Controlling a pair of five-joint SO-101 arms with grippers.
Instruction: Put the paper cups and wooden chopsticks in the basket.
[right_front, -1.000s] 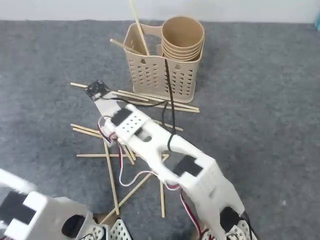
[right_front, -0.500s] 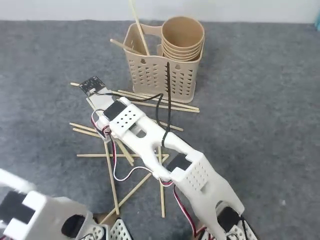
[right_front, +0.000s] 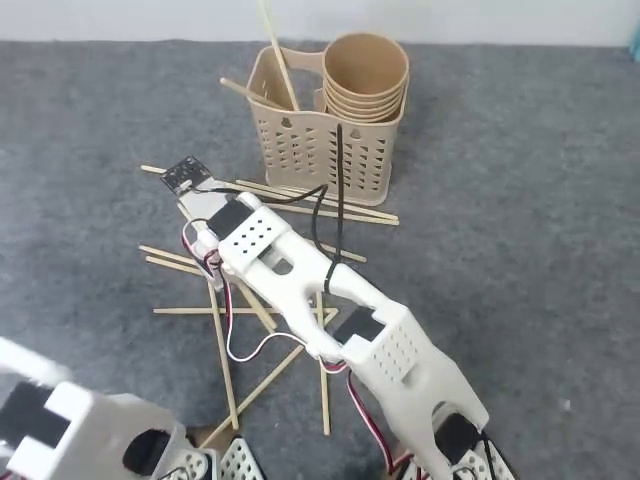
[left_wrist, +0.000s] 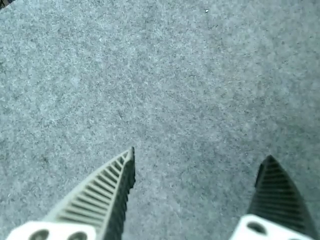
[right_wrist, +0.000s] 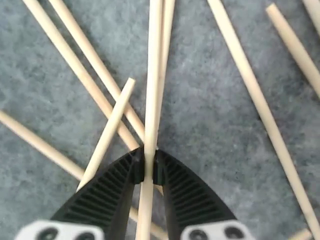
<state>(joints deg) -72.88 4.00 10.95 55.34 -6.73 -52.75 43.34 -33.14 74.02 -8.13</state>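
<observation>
Right gripper (right_wrist: 148, 159) clamped on one chopstick (right_wrist: 152, 90) in the scattered pile.
From above, my own arm hides that grip. My left gripper (left_wrist: 200, 155) hangs parted over bare carpet (left_wrist: 175, 75). The cups (right_front: 372, 98) sit in the basket (right_front: 300, 150). Since a second ago my right wrist has pushed slightly farther out.

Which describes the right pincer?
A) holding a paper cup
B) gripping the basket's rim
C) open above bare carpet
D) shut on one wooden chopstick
D: in the right wrist view the right pincer is closed, with a single chopstick clamped between its jaws.
</observation>
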